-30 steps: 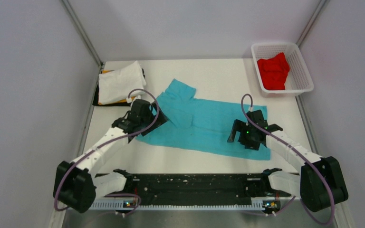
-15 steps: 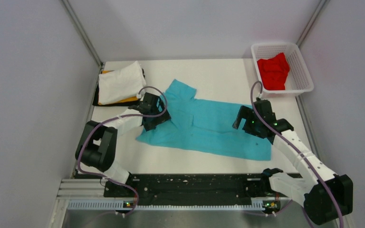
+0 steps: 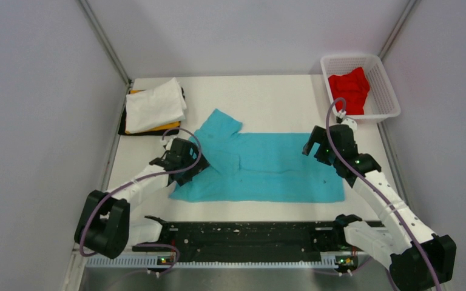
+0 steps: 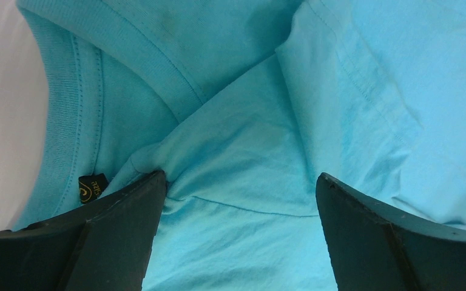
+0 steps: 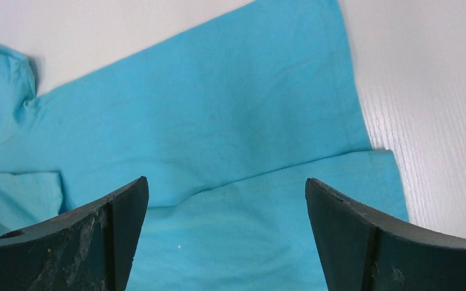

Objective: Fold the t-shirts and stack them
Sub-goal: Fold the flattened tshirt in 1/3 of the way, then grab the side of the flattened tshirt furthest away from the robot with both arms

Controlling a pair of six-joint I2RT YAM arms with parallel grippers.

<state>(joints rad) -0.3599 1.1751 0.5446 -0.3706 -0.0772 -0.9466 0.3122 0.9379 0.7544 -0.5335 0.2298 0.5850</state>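
So three look done: the white shirt (image 3: 153, 104) sits on the yellow-orange shirt (image 3: 165, 127) and black shirt (image 3: 123, 125), upper left. The turquoise shirt (image 3: 267, 173) lies centre frame, half folded, with your left hand (image 3: 179, 159) and right hand (image 3: 319, 148) released over its ends. The red shirt (image 3: 349, 90) waits in the basket (image 3: 390, 100).

Black shirt (image 3: 122, 126) mostly under white shirt (image 3: 153, 104), collar label (image 4: 91, 188) unreadable — turquoise shirt (image 4: 249, 139) cropped

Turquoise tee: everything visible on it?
Turquoise-blue soft cloth t-shirt lies flat on the white table, folded into a long band, collar left, hem right, one sleeve poking out farther back. Ribbed collar carries a black label. Left arm's open fingers sit at a pucker by the collar; right arm's open fingers straddle the hem end.
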